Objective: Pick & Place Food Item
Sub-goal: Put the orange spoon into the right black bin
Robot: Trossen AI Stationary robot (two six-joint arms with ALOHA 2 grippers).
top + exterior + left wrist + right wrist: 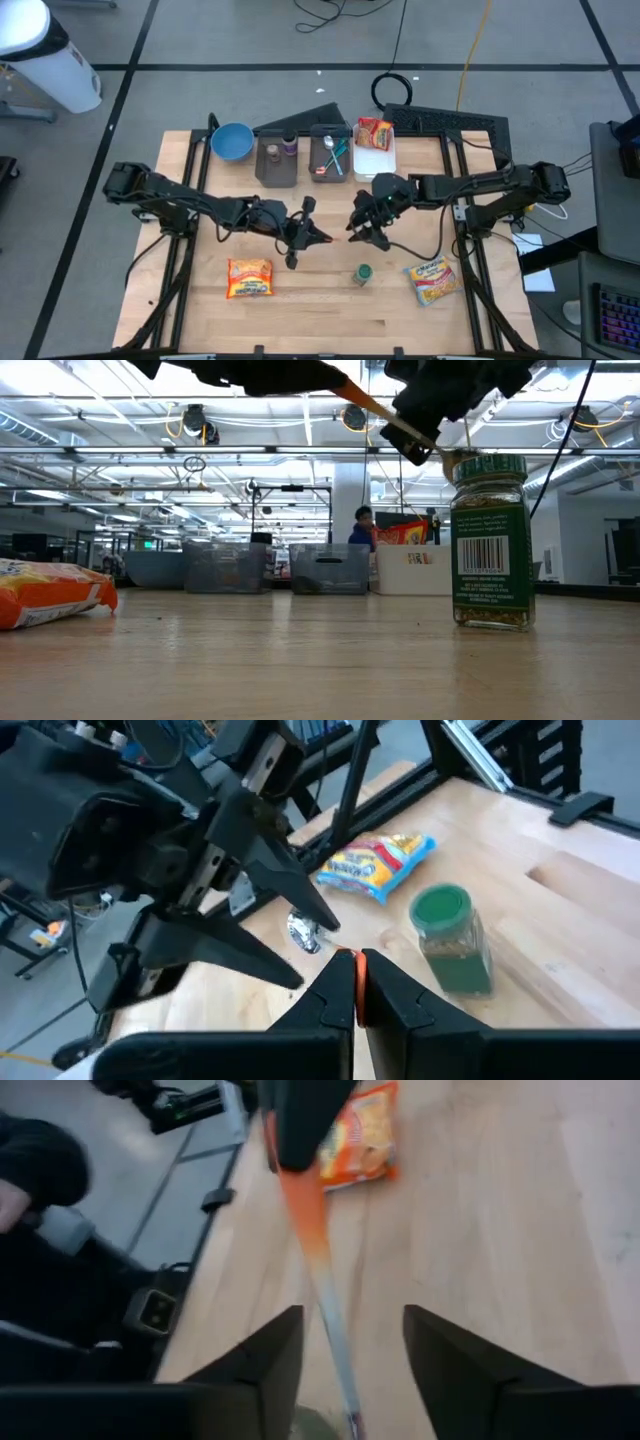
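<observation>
- Two grippers meet above mid-table: my left gripper (pixel 303 236) is clenched on the orange handle of a spoon (pixel 315 1250), while my right gripper (pixel 362 232) stands with fingers spread either side of its metal end, gripping nothing.
- Food items lie untouched: a green-lidded spice jar (pixel 362 274) stands upright just below the spoon, with one noodle packet (pixel 249 278) on each side of it on the table (pixel 330 320).
- Risk, as I judge it: only one grip carries the spoon. If my left lets go, it likely drops and could topple the jar.
- A careless swing could snag the right fingers on the shaft.
</observation>
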